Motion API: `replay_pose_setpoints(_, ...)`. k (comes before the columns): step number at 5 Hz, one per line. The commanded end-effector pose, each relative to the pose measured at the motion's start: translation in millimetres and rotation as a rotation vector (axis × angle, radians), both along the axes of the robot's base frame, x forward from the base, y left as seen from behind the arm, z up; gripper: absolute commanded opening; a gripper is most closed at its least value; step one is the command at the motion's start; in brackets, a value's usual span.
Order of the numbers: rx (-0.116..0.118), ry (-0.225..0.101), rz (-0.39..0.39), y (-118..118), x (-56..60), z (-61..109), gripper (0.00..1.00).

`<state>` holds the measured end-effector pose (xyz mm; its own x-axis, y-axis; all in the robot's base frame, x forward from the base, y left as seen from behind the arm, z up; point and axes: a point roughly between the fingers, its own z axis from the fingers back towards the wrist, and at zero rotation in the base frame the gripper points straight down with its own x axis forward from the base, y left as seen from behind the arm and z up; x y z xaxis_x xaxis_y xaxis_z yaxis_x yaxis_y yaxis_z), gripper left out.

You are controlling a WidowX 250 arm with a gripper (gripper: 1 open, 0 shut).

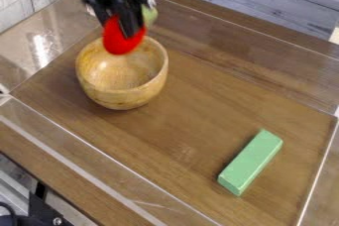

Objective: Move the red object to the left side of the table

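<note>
A: Strawberry toy [121, 40], bright red, hangs in the gripper [122, 34] above the wooden bowl [122, 73], clear of the rim. Why is it held up there?

B: My guess is so it can be carried over the bowl's wall without knocking it. The jaws are clamped on the toy from either side, and the picture is blurred at the fingers, so I can't make out exactly where they pinch. A bit of green shows at the top right of the toy, likely its leafy cap.

A: And the bowl sits where?

B: Toward the upper left of the table [199, 121], near the low clear acrylic wall [40, 56]. Its hollow looks empty from here. The toy is over the bowl's far rim, slightly left of its middle.

A: So the task is partly done?

B: I'd judge the toy is lifted but not yet set down; it needs to land on bare tabletop at the left.

A: Count things for me.

B: One strawberry toy, one wooden bowl, one green rectangular block [251, 162] lying flat near the lower right, well apart from the rest. One gripper.
</note>
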<state>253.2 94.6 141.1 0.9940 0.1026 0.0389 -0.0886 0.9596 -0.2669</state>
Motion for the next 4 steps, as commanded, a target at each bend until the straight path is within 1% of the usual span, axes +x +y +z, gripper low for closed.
replay_pose_setpoints(1, 0.021, -0.064, 0.019, 16.4, -5.3, 32.8, 0.0)
replay_pose_setpoints(2, 0.026, -0.048, -0.024, 24.0, -13.0, 38.6, 0.0)
replay_pose_setpoints(3, 0.028, -0.029, -0.074, 20.0, -19.8, 43.9, 0.0)
replay_pose_setpoints(4, 0.029, -0.01, -0.025, 21.2, -30.3, 42.6, 0.0)
